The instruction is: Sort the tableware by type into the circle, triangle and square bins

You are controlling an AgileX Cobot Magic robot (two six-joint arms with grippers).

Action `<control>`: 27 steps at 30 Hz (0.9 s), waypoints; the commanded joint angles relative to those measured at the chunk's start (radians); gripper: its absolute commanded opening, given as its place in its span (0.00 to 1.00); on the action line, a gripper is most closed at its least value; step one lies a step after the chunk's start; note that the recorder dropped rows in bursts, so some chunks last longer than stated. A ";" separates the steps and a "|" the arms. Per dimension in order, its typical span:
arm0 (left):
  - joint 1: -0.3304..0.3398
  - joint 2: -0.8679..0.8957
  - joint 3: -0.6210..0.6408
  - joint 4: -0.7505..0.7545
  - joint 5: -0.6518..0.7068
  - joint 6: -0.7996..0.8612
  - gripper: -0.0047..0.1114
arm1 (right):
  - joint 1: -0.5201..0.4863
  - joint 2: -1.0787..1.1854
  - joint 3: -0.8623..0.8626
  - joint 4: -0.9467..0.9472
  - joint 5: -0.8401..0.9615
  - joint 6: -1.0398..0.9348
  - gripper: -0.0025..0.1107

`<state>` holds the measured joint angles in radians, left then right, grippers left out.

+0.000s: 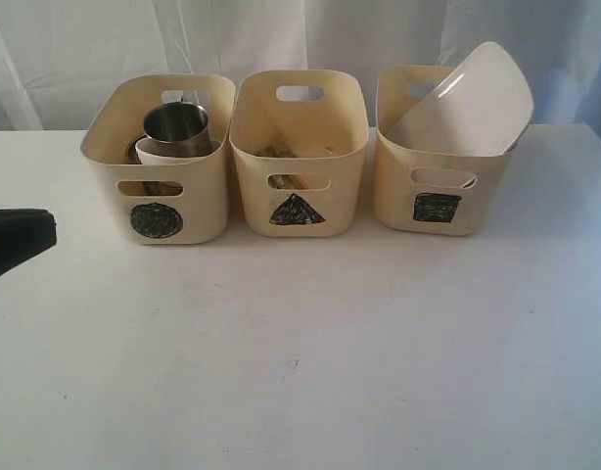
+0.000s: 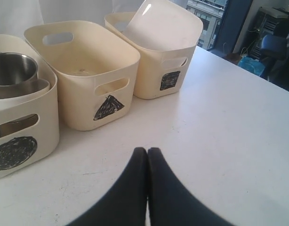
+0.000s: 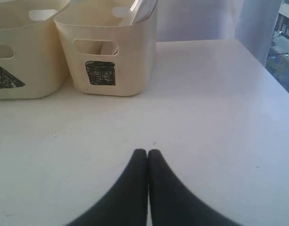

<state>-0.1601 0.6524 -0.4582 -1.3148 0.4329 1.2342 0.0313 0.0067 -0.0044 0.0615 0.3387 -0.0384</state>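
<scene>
White desk (image 1: 300, 343) out front, pale curtain (image 1: 85, 49) behind, and three cream bins lined up side by side along the back. On the left of the row stands the circle bin (image 1: 198, 211), and it's busy. A steel mug (image 1: 175, 127) stands upright on top, nested in the small white bowl (image 1: 156, 155), whose rim peeks out beneath it. More steel shows through the handle slot, too dim to name.

Middle of the row, the triangle bin (image 1: 345, 196). Down at the bottom lie brown sticks that look like the wooden chopsticks (image 1: 279, 153); the rest of what's in there I can't make out.

On the right, the square bin (image 1: 393, 196), with the large white square plate (image 1: 467, 103) tilted on edge inside, its upper corner well above the rim.

Now the arms. The left gripper (image 2: 147, 150) hangs over bare desk in front of the circle and triangle bins, jaws pressed together, nothing between them. The right gripper (image 3: 147, 151) is over open desk in front of the square bin, jaws likewise tight together and empty. Neither touches a bin.
</scene>
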 commanded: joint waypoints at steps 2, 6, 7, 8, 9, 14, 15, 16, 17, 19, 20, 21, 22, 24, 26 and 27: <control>-0.014 -0.020 0.009 -0.015 -0.008 0.000 0.04 | -0.004 -0.007 0.004 -0.010 -0.003 -0.011 0.02; -0.011 -0.096 0.021 0.015 -0.077 0.000 0.04 | -0.004 -0.007 0.004 -0.010 -0.003 -0.011 0.02; -0.011 -0.124 0.032 0.015 -0.098 0.000 0.04 | -0.004 -0.007 0.004 -0.010 -0.003 -0.011 0.02; -0.011 -0.155 0.048 0.015 -0.117 0.000 0.04 | -0.004 -0.007 0.004 -0.010 -0.003 -0.011 0.02; -0.011 -0.181 0.067 0.015 -0.136 0.000 0.04 | -0.004 -0.007 0.004 -0.010 -0.003 -0.011 0.02; -0.011 -0.330 0.184 0.015 -0.227 0.008 0.04 | -0.004 -0.007 0.004 -0.010 -0.003 -0.011 0.02; -0.011 -0.355 0.204 0.015 -0.235 0.024 0.04 | -0.004 -0.007 0.004 -0.010 -0.003 -0.011 0.02; -0.011 -0.372 0.218 0.015 -0.243 0.033 0.04 | -0.004 -0.007 0.004 -0.010 -0.003 -0.011 0.02; -0.011 -0.391 0.231 0.015 -0.262 0.033 0.04 | -0.004 -0.007 0.004 -0.010 -0.003 -0.011 0.02; -0.011 -0.412 0.254 0.015 -0.296 0.021 0.04 | -0.004 -0.007 0.004 -0.010 -0.003 -0.011 0.02; -0.011 -0.417 0.265 0.019 -0.319 -0.004 0.04 | -0.004 -0.007 0.004 -0.010 -0.003 -0.011 0.02; -0.011 -0.420 0.274 0.066 -0.331 -0.066 0.04 | -0.004 -0.007 0.004 -0.010 -0.003 -0.011 0.02; -0.011 -0.419 0.278 0.147 -0.331 -0.153 0.04 | -0.004 -0.007 0.004 -0.010 -0.003 -0.011 0.02; -0.003 -0.419 0.285 0.457 -0.322 -0.499 0.04 | -0.004 -0.007 0.004 -0.010 -0.003 -0.011 0.02; 0.015 -0.419 0.287 0.814 -0.269 -0.884 0.04 | -0.004 -0.007 0.004 -0.010 -0.003 -0.011 0.02; 0.021 -0.419 0.287 0.971 -0.235 -1.052 0.04 | -0.004 -0.007 0.004 -0.010 -0.003 -0.011 0.02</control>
<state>-0.1576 0.2391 -0.1790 -0.7294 0.1224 0.6389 0.0313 0.0067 -0.0044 0.0615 0.3405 -0.0424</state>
